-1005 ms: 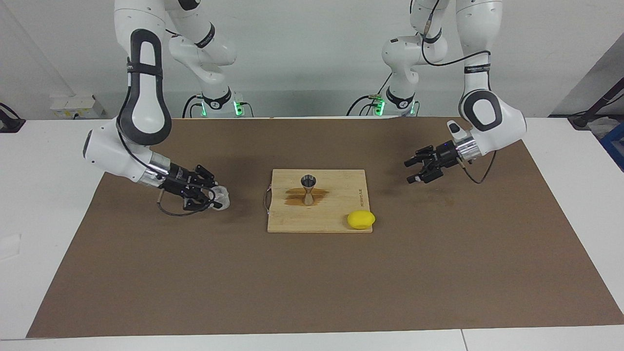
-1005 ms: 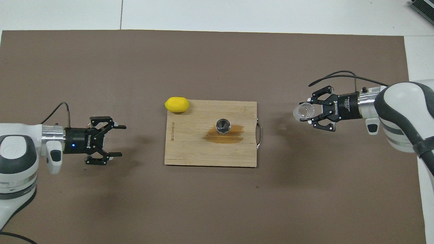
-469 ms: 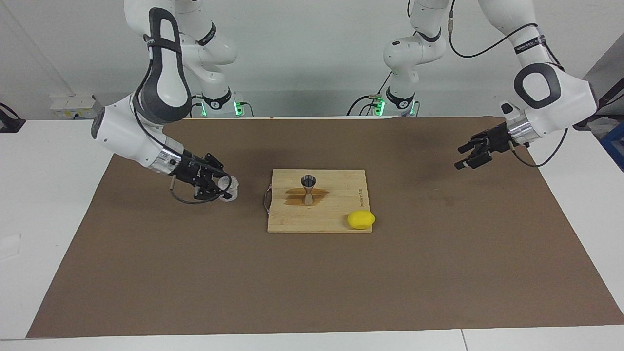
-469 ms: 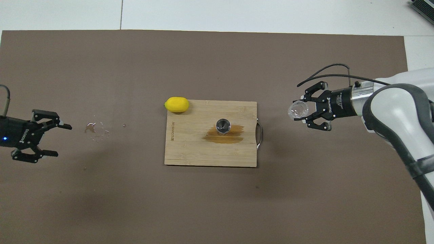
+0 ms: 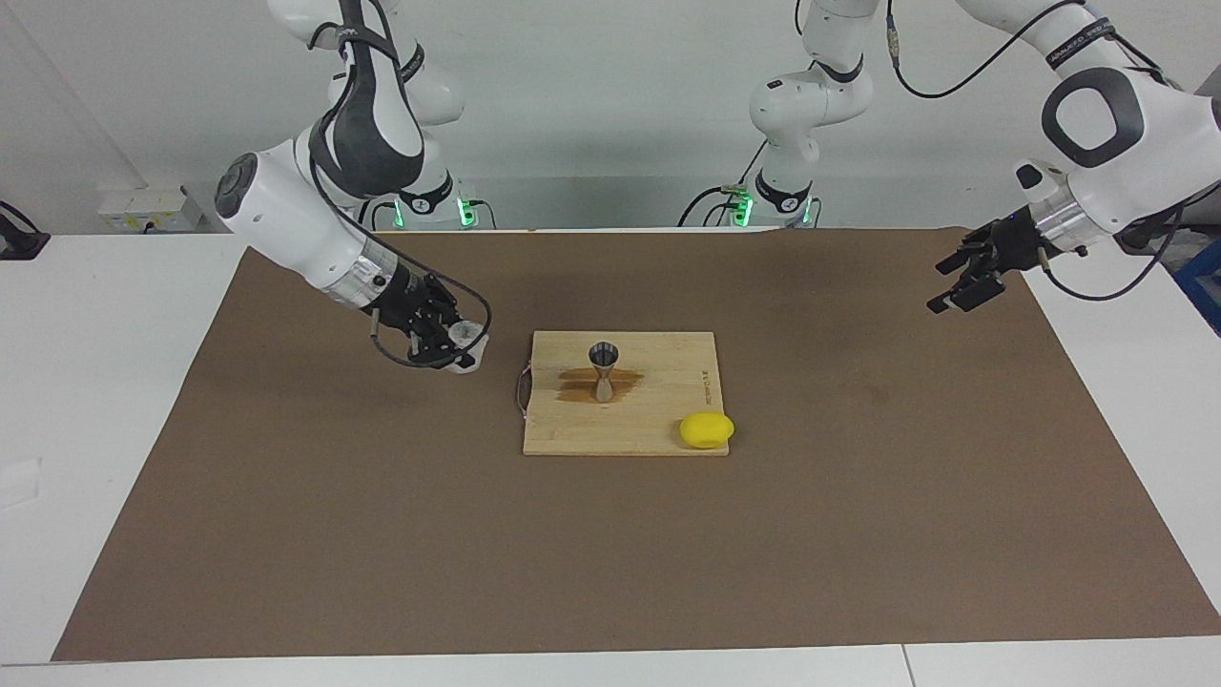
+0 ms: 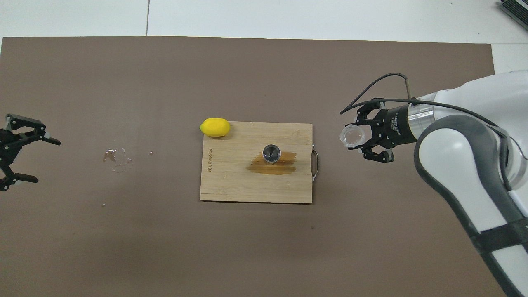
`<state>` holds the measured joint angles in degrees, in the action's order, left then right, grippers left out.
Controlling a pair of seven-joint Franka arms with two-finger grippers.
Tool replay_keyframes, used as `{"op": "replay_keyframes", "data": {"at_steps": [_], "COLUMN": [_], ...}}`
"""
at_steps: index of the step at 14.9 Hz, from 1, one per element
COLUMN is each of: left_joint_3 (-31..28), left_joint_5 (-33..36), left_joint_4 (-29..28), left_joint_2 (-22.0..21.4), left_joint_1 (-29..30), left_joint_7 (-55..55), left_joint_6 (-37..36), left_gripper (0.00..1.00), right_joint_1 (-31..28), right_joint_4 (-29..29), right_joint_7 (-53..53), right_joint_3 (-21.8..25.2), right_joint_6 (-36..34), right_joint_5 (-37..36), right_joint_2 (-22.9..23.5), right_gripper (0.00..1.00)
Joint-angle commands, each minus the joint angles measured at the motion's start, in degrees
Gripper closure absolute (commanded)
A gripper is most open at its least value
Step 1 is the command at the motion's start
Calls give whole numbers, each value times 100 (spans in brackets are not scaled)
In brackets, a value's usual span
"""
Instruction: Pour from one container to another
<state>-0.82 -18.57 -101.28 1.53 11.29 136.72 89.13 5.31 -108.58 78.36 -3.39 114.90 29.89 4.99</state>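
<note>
Between the right pincer (image 5: 456, 349), clamped on the small clear cup (image 5: 465, 336), and the grey metal hourglass jigger (image 5: 603, 372) lie part of the wooden board, its metal handle and a strip of brown mat. Only the yellow lemon (image 5: 707, 429) sits at the wooden board's (image 5: 658, 410) corner. The left pincer (image 5: 959, 280), its fingers spread, hangs over the mat's edge, well apart.

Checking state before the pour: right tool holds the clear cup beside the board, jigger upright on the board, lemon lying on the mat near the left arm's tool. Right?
Not quite. The lemon is not near the left tool; it sits at a corner of the cutting board, as the overhead view shows. The rest holds: the right tool grips the clear cup and the jigger stands upright.
</note>
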Motion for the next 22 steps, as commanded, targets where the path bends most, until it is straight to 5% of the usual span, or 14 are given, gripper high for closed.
{"op": "replay_keyframes", "data": {"at_steps": [1, 12, 15, 22], "left_joint_3": [-14, 30, 231, 337], "left_joint_5": [327, 1100, 1407, 1831], "left_joint_4": [162, 214, 635, 505], "left_joint_2": [-257, -847, -794, -847], "left_joint_1": [-232, -1506, -1524, -1436], "left_joint_7": [-1029, -5230, -6426, -10364], "left_joint_6": [-168, -414, -695, -634], "left_gripper": [0, 0, 0, 0], "right_joint_1": [364, 1551, 1745, 2053], "right_joint_4": [127, 635, 882, 1269], "right_joint_7": [389, 2927, 3492, 4205], "right_joint_3": [14, -13, -13, -13], "right_joint_6": [164, 410, 410, 410], "right_joint_5": [-579, -2461, -2778, -3340], "right_joint_2": [-15, 247, 459, 889], "right_gripper": [100, 100, 100, 100]}}
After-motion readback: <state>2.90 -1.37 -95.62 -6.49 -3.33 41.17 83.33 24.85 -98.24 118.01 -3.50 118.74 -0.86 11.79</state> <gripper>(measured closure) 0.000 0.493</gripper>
